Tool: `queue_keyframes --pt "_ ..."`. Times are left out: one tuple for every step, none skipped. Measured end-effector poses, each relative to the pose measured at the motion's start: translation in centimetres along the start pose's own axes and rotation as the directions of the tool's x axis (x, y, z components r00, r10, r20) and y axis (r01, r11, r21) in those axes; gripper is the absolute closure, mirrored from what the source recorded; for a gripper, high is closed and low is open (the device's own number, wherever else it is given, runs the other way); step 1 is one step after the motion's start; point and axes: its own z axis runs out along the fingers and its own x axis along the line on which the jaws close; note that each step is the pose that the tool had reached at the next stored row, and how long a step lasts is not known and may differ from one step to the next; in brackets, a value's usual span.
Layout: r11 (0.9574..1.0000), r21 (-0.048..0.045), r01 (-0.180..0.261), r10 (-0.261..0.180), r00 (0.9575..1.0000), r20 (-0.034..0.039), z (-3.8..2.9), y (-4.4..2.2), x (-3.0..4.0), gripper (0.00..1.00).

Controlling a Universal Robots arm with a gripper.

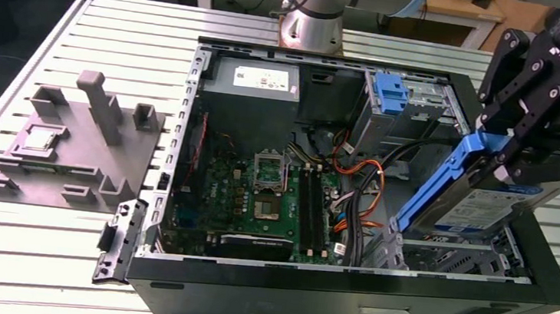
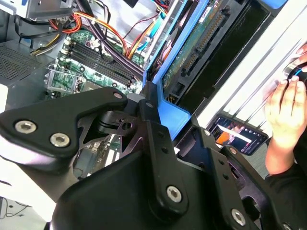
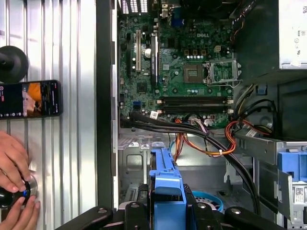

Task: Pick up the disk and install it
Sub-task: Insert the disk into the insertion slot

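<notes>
Closest to me hangs the black gripper, over the open computer case at the exterior view's right. The case lies on its side on a slatted metal table, and a grey moulded fixture sits right beside it on the exterior view's left. Inside the case I can see a grey power supply, a green motherboard and, beside that, a tangle of black and orange cables running towards the drive bays. A bare blue bracket stands in the far bay. Outside the case wall, a phone lies on the slats, with a person's hand near it on a small black knob. The fingers are clamped tight on the disk, gripping its blue carrier frame. It hangs tilted on edge above the case's near corner, clear of the cables.
</notes>
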Motion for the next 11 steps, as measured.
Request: queue_keyframes --pt "1.0000 0.0000 0.000 0.000 1.0000 -0.0002 0.08 0.00 0.01 0.64" --pt "1.0000 0.0000 0.000 0.000 1.0000 -0.0001 0.18 -0.01 0.02 0.64" --pt "1.0000 0.0000 0.000 0.000 1.0000 -0.0002 0.28 -0.02 0.03 0.64" --pt "1.0000 0.0000 0.000 0.000 1.0000 0.0000 0.39 -0.02 0.03 0.64" --pt "1.0000 0.0000 0.000 0.000 1.0000 0.0000 0.49 -0.03 0.04 0.64" --pt "1.0000 0.0000 0.000 0.000 1.0000 -0.0001 0.60 -0.03 0.04 0.64" --pt "1.0000 0.0000 0.000 0.000 1.0000 0.0000 0.69 -0.03 0.04 0.64" --pt "1.0000 0.0000 0.000 0.000 1.0000 -0.0001 0.76 -0.03 0.04 0.64" --pt "1.0000 0.0000 0.000 0.000 1.0000 -0.0001 0.80 -0.03 0.04 0.64" --pt "1.0000 0.0000 0.000 0.000 1.0000 -0.0001 0.81 -0.03 0.04 0.64" --pt "1.0000 0.0000 0.000 0.000 1.0000 -0.0001 0.81 -0.03 0.05 0.64"
